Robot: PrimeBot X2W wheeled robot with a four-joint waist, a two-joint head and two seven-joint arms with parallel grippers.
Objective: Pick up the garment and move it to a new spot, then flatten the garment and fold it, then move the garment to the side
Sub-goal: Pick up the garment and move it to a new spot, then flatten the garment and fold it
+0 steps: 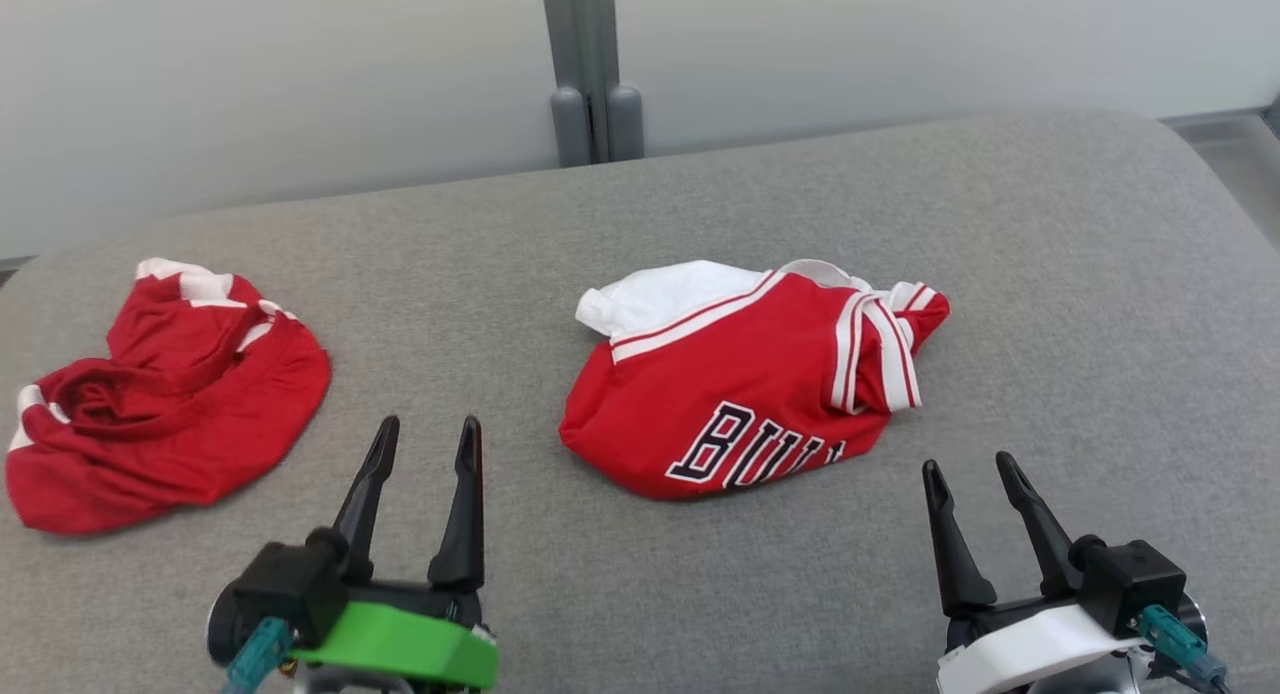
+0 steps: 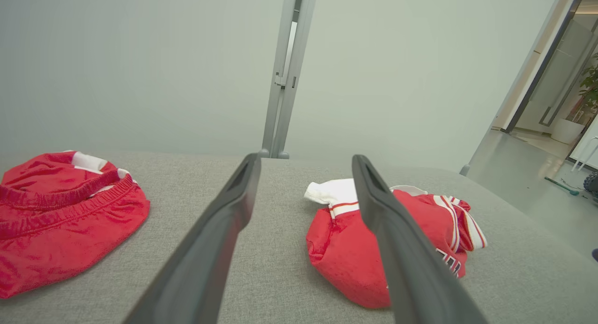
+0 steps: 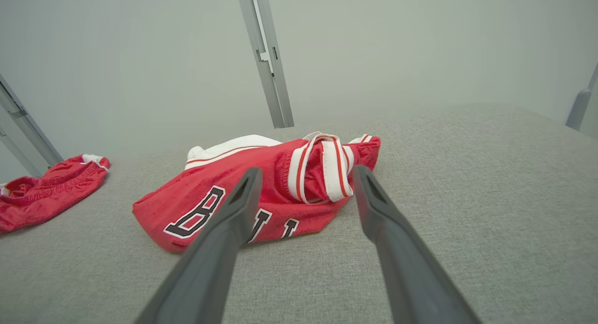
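Hovering wide and empty, left claw (image 1: 429, 426) and right claw (image 1: 967, 462) are being held near the crumpled Bulls jersey (image 1: 740, 394); pick-up likely pending, a hem pinch being needed.

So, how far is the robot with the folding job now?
Done: nothing visibly; the jersey lies bunched mid-surface and the shorts crumpled at the robot's left. In hand: nothing, both jaws stand open and empty. Left: flattening, folding, moving aside.
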